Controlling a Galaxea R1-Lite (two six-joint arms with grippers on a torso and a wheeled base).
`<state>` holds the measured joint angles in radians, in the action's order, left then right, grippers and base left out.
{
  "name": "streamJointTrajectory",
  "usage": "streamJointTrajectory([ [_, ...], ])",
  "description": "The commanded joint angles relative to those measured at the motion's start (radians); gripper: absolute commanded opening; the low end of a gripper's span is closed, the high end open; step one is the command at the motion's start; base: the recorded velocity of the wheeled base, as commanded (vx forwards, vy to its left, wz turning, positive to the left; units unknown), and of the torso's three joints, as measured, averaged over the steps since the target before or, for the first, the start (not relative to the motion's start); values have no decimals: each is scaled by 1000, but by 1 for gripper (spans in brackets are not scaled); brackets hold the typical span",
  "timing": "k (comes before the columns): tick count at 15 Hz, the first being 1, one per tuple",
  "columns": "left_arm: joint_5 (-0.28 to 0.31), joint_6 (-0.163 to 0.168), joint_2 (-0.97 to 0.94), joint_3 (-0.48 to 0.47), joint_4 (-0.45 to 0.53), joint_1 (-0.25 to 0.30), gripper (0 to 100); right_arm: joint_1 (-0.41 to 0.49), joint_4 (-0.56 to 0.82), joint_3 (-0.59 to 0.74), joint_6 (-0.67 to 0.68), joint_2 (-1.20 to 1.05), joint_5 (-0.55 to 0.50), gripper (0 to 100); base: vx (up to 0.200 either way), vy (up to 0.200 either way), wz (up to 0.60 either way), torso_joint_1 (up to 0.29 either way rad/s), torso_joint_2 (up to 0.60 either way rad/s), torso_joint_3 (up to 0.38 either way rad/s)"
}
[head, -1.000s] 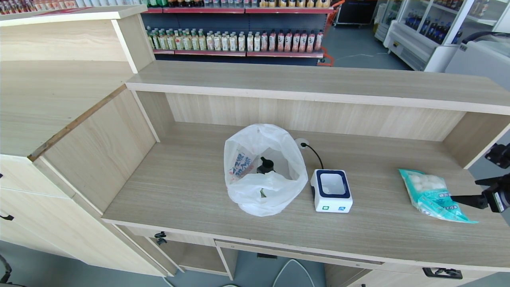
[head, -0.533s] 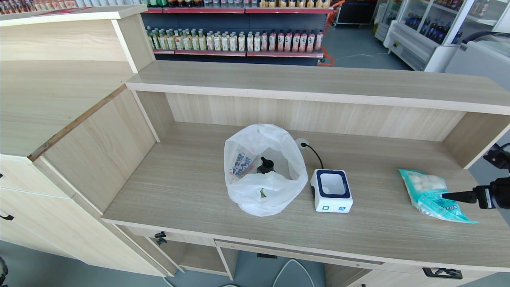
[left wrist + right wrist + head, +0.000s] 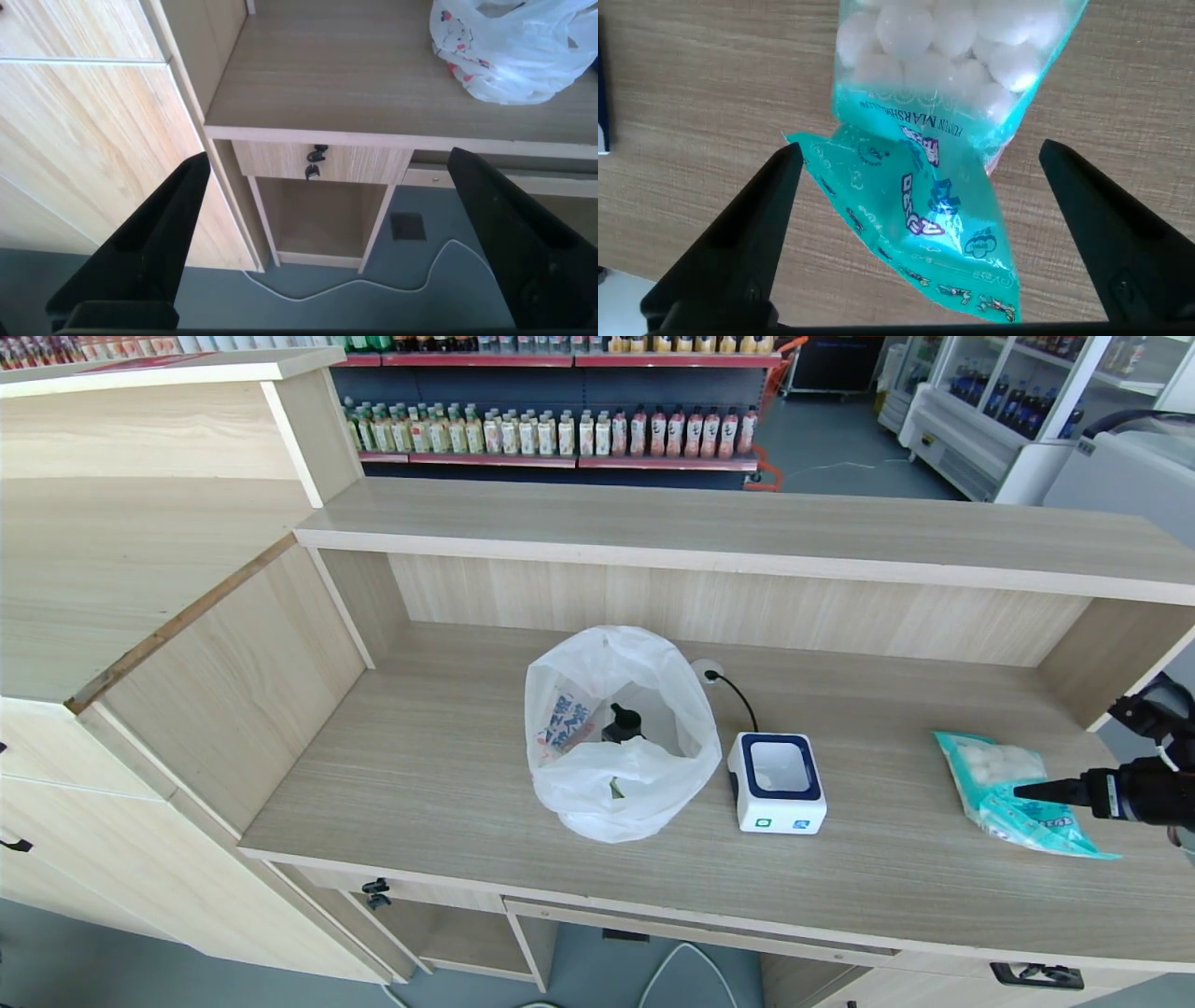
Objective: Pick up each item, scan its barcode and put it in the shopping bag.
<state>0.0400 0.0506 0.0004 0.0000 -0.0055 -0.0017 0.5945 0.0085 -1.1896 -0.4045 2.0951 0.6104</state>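
A teal packet of white balls (image 3: pixel 1013 789) lies flat on the right of the wooden counter (image 3: pixel 467 775). In the right wrist view the teal packet (image 3: pixel 924 140) sits between the two wide-apart fingers of my right gripper (image 3: pixel 924 243), which is open and just above it. My right gripper (image 3: pixel 1032 791) comes in from the right edge, its tip over the packet. The white shopping bag (image 3: pixel 621 733) stands open mid-counter with items inside. The scanner (image 3: pixel 777 781) sits just right of the bag. My left gripper (image 3: pixel 327 243) is open, held up in front of the counter, facing a drawer (image 3: pixel 318 161).
A black cable (image 3: pixel 738 695) runs from the scanner to a socket at the back. A raised shelf (image 3: pixel 747 537) overhangs the counter's back; side walls close both ends. Store shelves of bottles (image 3: pixel 560 429) stand behind.
My right gripper has moved left over the teal packet, its tip now above the packet's lower half. The left arm and the other things have not moved.
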Motion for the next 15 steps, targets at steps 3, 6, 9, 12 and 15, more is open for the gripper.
streamJointTrajectory([
  [3,0,0,0,0,-1,2,100,-50,-1,-47,1,98,2,100,0,0,0,0,0,0],
  [6,0,0,0,0,-1,0,100,-74,-2,-71,-2,145,-3,100,0,0,0,0,0,0],
  [9,0,0,0,0,-1,0,100,-82,-2,-82,-4,172,-21,100,0,0,0,0,0,0],
  [12,0,0,0,0,-1,0,100,-87,-4,-82,-7,178,-26,100,0,0,0,0,0,0],
  [15,0,0,0,0,-1,0,100,-87,-18,-76,-11,181,-107,0,0,0,0,0,0,0],
])
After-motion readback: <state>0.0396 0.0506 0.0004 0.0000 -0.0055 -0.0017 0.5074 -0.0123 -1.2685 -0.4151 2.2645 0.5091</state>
